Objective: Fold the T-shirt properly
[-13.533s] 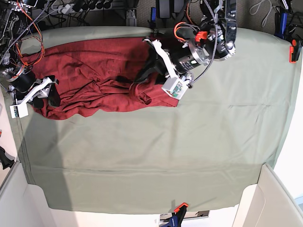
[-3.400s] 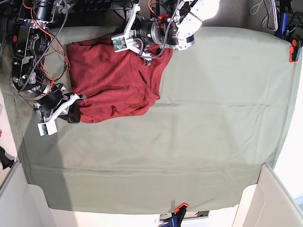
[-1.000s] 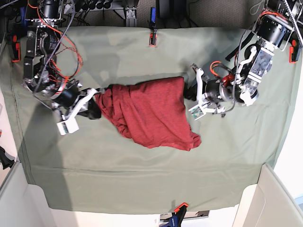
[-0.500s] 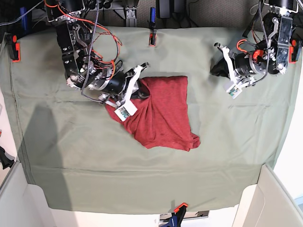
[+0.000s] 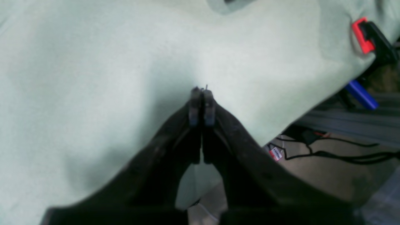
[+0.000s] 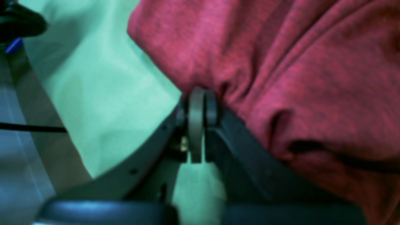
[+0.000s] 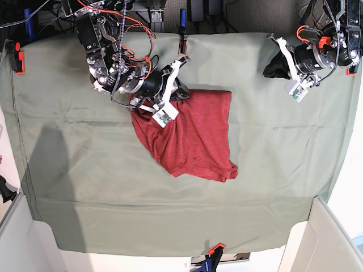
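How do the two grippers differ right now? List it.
1. The right gripper is pressed against the T-shirt; the left gripper has only the green cover beneath it.
2. In the base view the right gripper sits at the shirt's upper left edge, while the left gripper is off near the cover's far right corner.
Shared: both are shut, with black fingers.

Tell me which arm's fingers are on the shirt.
The right arm's fingers, pinched shut on the shirt at its edge. The left fingers are shut over bare cover, away from it.
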Robot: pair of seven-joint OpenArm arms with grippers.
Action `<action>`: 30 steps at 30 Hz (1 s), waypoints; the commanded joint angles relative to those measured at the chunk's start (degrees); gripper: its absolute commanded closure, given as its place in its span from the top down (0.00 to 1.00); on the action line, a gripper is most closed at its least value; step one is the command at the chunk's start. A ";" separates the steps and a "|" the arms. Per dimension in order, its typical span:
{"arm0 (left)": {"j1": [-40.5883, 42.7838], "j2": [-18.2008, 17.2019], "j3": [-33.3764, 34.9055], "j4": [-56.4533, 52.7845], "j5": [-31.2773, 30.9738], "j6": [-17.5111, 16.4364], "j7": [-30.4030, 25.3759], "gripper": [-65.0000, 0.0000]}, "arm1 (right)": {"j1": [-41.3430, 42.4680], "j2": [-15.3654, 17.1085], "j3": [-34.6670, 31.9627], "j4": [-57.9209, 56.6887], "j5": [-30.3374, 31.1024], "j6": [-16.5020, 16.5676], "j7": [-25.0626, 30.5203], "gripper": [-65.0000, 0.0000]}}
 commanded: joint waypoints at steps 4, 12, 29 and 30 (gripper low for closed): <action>1.20 0.07 -1.11 5.09 -1.46 -0.32 -0.70 0.00 | 0.83 -0.31 2.69 4.76 0.92 0.31 1.27 0.00; 1.88 1.60 -1.27 9.81 -6.23 -0.32 4.46 0.00 | 0.76 0.00 11.10 7.82 1.22 -0.31 -0.50 0.00; 22.58 1.60 -1.38 11.58 -4.35 -0.32 5.42 0.00 | -23.17 15.47 17.33 23.71 8.07 -0.26 -1.99 0.00; 23.61 1.60 -1.38 11.56 -3.91 -0.32 5.42 0.00 | -25.29 16.09 17.33 25.09 8.07 -0.26 -1.99 0.00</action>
